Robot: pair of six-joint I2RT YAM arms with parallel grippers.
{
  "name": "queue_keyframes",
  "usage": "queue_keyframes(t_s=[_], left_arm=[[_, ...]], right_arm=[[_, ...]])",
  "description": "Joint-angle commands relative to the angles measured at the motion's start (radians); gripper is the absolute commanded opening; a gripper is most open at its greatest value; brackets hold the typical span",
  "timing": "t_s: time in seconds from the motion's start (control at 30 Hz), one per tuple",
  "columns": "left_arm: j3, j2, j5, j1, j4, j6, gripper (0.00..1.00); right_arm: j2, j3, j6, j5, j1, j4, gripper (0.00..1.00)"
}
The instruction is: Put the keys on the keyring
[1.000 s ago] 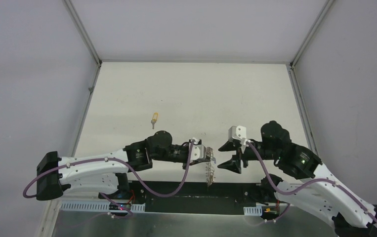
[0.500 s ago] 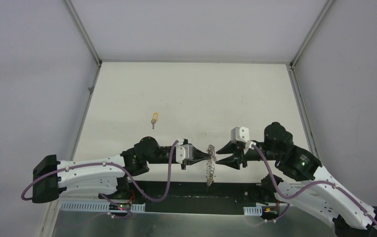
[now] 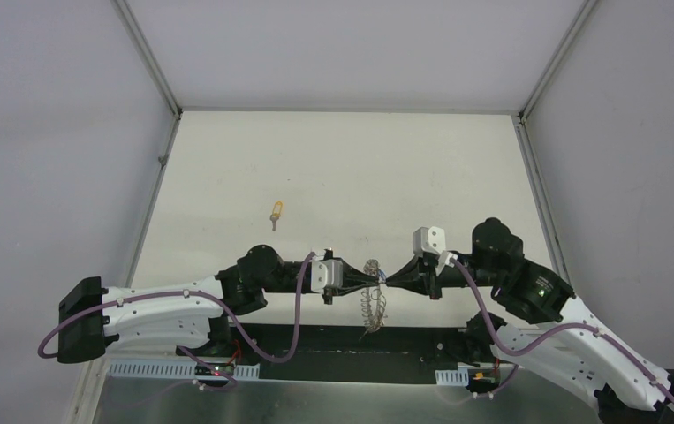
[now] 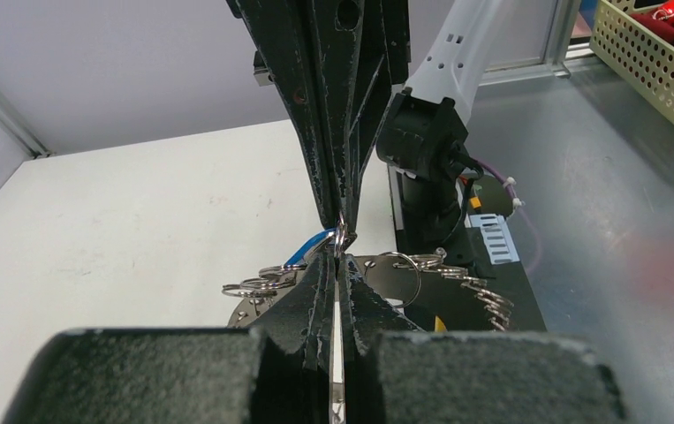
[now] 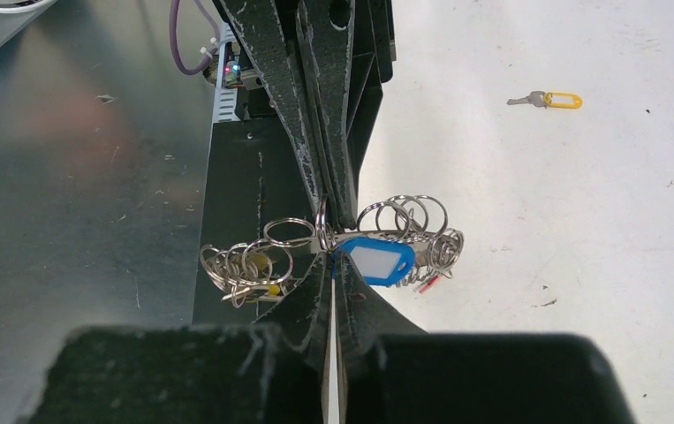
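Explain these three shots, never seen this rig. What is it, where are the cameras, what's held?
Two robot arms, bolted side by side at the near edge of a white table. The wide shot looks down from behind them; the other two are wrist cameras, each showing its own fingers at the bottom and the other arm's at the top. The left fingers and right fingers meet tip to tip, both shut on the keyring, a floppy bunch of wire rings hanging between them. A blue tag sits among the rings. One yellow-headed key lies alone on the table.
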Motion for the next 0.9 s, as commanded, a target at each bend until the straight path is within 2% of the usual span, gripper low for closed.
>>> queue_keyframes(t_s=[0.0,0.4,0.77,0.8,0.87], left_arm=[[0.012,-0.023,0.008,-0.01,0.106,-0.012,0.0],[-0.017,-0.039,-0.022,-0.008,0.18,-0.028,0.0],[-0.017,-0.04,-0.024,-0.009,0.177,-0.027,0.0],[-0.016,-0.04,-0.024,-0.008,0.174,-0.026,0.0],[-0.015,-0.04,-0.025,-0.01,0.164,-0.025,0.0]], right_arm=[[-0.011,-0.003,-0.005,-0.011,0.002,0.03,0.0],[-0.025,-0.047,-0.026,-0.002,0.001,-0.015,0.0],[0.001,-0.048,-0.048,0.016,0.001,-0.03,0.01],[0.0,-0.042,-0.043,0.02,0.002,-0.025,0.08],[-0.008,-0.03,-0.036,0.03,0.002,-0.013,0.3]])
